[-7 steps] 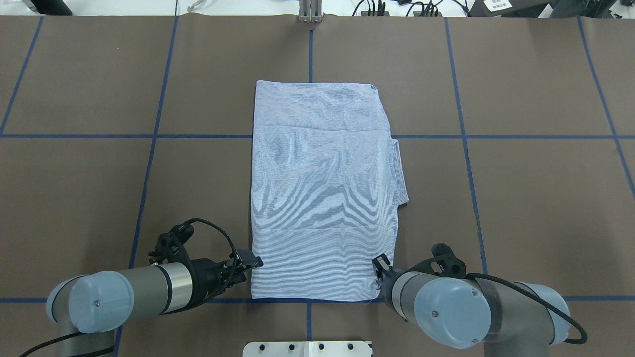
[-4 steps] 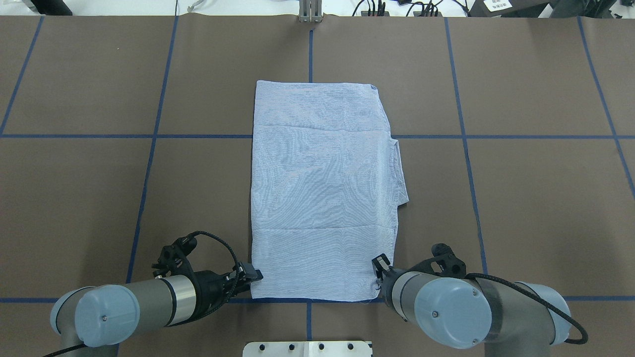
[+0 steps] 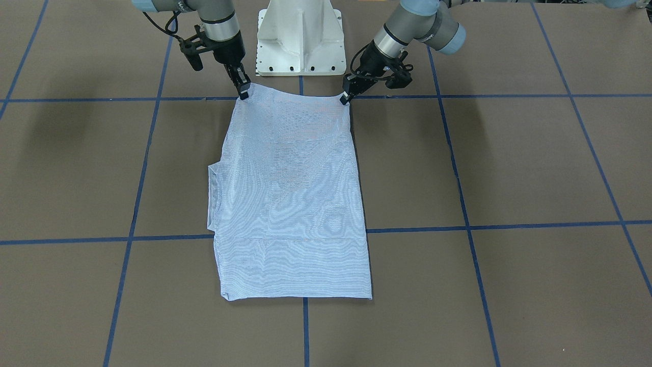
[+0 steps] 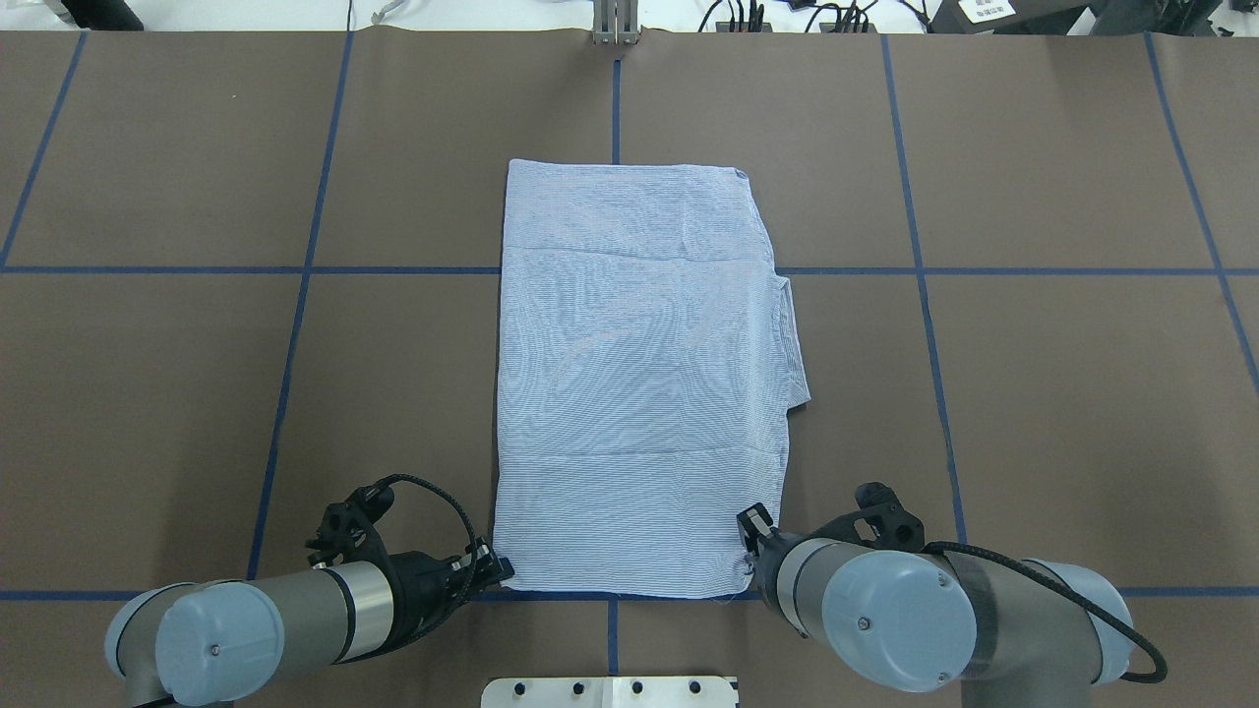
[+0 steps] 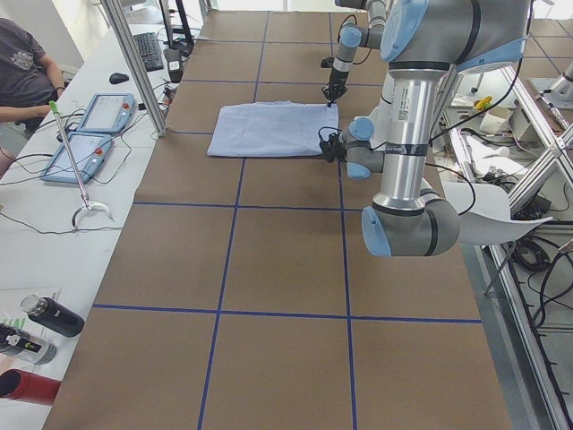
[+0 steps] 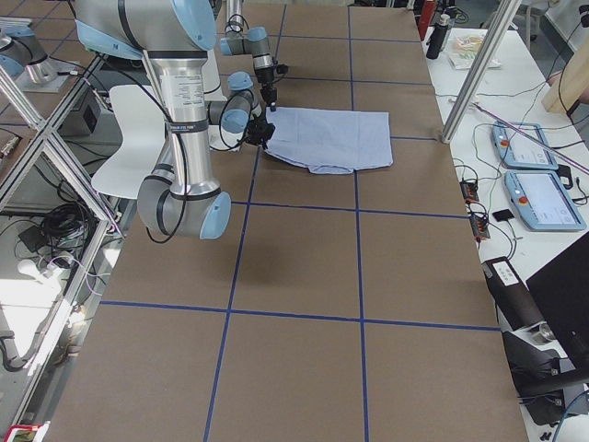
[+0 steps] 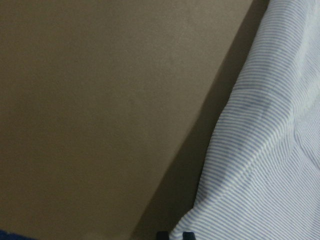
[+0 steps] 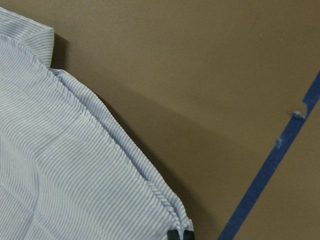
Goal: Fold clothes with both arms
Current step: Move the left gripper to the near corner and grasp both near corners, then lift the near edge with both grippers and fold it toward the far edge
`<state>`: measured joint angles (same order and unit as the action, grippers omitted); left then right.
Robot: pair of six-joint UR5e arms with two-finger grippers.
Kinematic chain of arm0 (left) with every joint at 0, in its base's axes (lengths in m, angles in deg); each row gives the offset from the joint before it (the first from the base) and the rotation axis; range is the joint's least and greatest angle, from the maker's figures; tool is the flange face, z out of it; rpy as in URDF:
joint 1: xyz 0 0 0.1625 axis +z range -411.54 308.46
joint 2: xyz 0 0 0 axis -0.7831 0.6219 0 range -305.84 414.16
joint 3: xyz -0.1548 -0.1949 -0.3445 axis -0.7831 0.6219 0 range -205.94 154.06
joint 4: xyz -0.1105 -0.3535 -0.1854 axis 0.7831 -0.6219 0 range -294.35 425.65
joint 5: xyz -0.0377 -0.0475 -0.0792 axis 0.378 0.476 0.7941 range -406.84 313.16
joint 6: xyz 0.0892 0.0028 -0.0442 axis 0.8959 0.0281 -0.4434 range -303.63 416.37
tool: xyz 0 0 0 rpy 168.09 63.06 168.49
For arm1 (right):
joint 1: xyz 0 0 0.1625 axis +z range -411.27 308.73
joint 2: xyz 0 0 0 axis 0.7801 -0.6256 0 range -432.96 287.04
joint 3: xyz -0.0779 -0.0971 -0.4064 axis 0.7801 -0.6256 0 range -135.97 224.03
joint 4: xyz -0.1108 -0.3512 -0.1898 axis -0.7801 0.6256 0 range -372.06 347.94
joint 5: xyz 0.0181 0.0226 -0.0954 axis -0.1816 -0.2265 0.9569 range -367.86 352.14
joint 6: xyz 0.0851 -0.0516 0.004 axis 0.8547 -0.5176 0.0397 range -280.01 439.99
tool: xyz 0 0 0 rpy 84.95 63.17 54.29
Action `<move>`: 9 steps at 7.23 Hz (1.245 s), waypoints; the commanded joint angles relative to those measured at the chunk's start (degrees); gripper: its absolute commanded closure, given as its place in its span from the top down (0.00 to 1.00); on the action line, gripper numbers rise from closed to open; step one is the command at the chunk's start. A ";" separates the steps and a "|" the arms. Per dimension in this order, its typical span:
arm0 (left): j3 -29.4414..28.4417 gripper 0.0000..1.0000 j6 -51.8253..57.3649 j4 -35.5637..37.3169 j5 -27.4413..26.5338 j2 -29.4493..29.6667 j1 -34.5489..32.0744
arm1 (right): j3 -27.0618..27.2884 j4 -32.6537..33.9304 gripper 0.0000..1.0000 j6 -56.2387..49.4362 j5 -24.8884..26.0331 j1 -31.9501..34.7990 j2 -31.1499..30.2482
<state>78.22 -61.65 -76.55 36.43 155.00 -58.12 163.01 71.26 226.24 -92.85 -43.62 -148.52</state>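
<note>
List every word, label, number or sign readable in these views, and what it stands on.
None can be read.
White label on the black box past the table's far edge: print too small.
Grey-blue control pendants: screens blurred.
Person's dark T-shirt: pale print too small.
Light blue striped shirt: no lettering shows.

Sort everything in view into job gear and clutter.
Job: shirt; left end effector and right end effector, each pinching a near corner of it.
Lying about: pendants; keyboard; bottles.
</note>
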 commanded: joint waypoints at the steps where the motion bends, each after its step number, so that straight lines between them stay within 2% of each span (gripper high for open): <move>1: 1.65 0.00 0.07 0.00 0.49 -0.21 -0.19 | 0.72 0.09 0.00 0.00 0.09 0.17 -0.11; 3: 12.15 0.00 0.07 1.13 7.58 -4.14 -1.51 | 8.50 4.45 0.00 0.00 0.18 2.88 -0.90; 4: 13.95 0.00 0.16 2.79 9.44 -3.82 -4.91 | 10.03 6.83 0.00 0.00 -0.09 5.60 -0.04; 5: 13.71 0.00 0.42 4.38 14.07 -1.29 -11.47 | 9.61 7.12 0.00 -0.52 -1.39 8.76 2.24; 6: 12.57 0.00 0.86 7.87 20.03 2.74 -18.15 | 6.73 7.12 0.00 -3.57 -6.71 14.44 5.39; 7: 8.99 0.00 1.12 12.43 24.36 8.61 -23.69 | 2.52 7.12 0.00 -8.39 -13.38 21.11 8.03; 8: 4.00 0.00 3.91 15.52 26.84 14.06 -28.01 | -4.74 6.94 0.00 -12.44 -16.23 25.88 12.15; 9: 1.77 0.00 6.46 15.99 27.65 14.90 -30.32 | -10.21 6.51 0.00 -14.05 -16.52 28.19 15.50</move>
<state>83.70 -58.05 -62.57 61.90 166.70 -84.36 159.83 78.14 215.37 -107.27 -19.73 -137.32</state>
